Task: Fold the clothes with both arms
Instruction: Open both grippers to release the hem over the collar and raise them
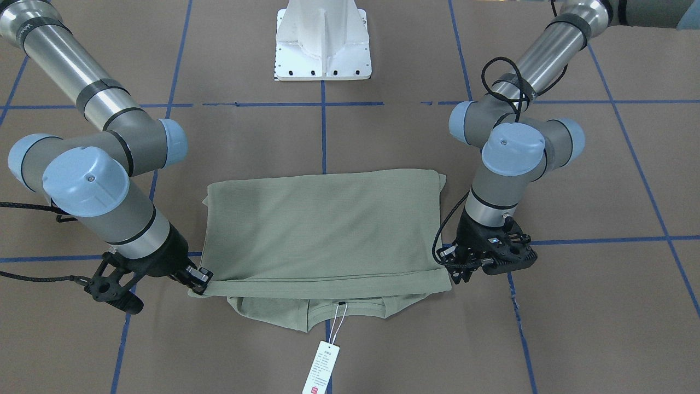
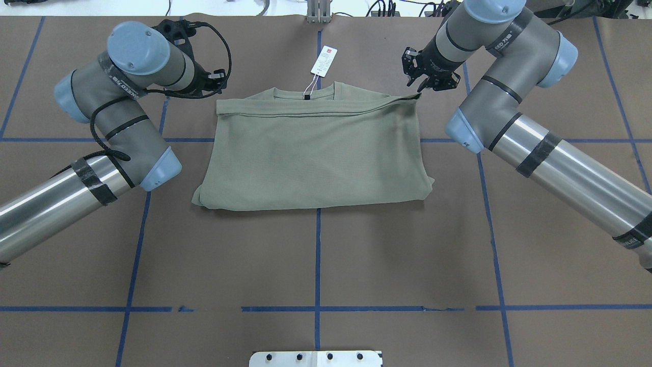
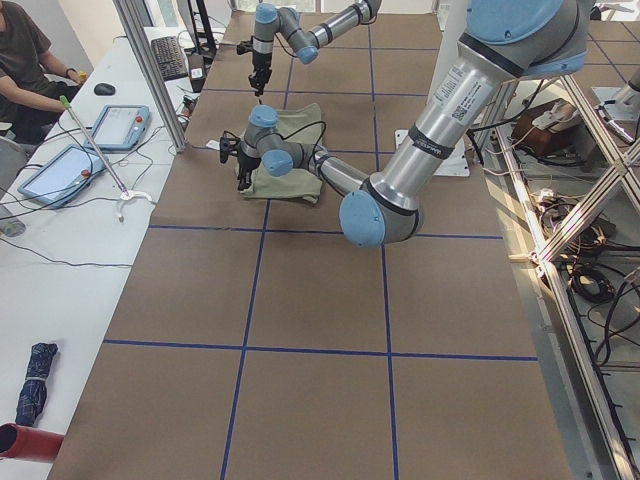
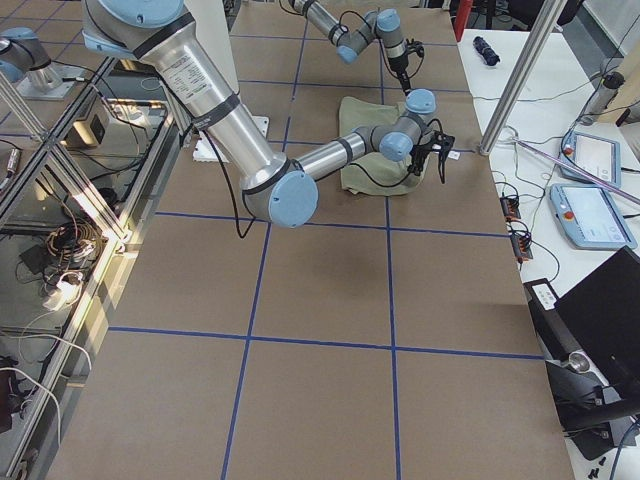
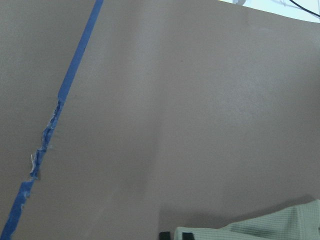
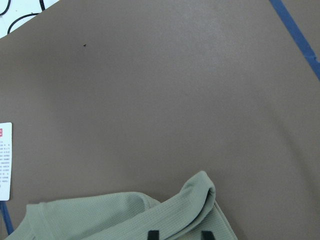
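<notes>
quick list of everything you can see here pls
shirt: one, sage green, folded, table centre
hang tag: one, white, past the collar
table cover: one, brown, blue tape grid
pedestal base: one, white, robot's table edge
teach pendants: two, blue-grey, side bench
keyboard: one, black, side bench
person: one, dark top, seated at bench
arms: two, grey-silver, either side of shirt
left pincer: one, black, beside a shirt corner
right pincer: one, black, slightly open over shirt corner

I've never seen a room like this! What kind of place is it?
Probably a robot lab: the left arm and right arm reach to a green shirt on a table gridded with blue tape; a person sits beside control tablets.
</notes>
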`<state>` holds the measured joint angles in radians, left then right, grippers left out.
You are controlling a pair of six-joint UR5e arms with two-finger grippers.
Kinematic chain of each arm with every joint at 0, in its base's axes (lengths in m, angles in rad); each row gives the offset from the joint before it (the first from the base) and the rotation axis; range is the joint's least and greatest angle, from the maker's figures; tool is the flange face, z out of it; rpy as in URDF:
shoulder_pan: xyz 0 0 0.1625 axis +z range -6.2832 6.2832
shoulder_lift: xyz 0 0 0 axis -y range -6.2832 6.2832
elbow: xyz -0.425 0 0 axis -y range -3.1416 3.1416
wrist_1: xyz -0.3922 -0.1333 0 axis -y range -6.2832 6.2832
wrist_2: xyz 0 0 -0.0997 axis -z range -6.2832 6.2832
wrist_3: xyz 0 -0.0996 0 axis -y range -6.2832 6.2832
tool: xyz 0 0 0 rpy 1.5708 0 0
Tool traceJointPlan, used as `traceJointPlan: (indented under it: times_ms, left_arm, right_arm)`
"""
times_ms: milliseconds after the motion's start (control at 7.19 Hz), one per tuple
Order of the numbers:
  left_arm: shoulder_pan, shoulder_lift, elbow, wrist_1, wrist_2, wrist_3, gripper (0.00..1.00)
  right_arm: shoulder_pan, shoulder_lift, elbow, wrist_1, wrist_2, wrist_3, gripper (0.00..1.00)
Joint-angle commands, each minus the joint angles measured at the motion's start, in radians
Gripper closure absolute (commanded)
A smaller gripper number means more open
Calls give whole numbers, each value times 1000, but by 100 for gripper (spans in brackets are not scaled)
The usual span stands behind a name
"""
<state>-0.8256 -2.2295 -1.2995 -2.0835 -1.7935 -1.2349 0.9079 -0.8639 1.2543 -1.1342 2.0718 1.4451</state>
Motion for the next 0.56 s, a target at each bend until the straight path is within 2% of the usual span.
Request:
traceJointPlan:
  times_ms: [0, 139, 417]
  left_arm:
    - [-19, -1, -7, 2, -9, 12, 1]
    - [-36, -1, -15, 9, -13, 49, 1]
    - [-40, 14, -65, 13, -59, 60, 1]
  right_arm:
    - [-4, -4, 3, 1, 7, 0, 0]
    - [-12, -16, 26, 10, 8, 1, 0]
    - [-110, -154, 220, 25, 2, 24, 0]
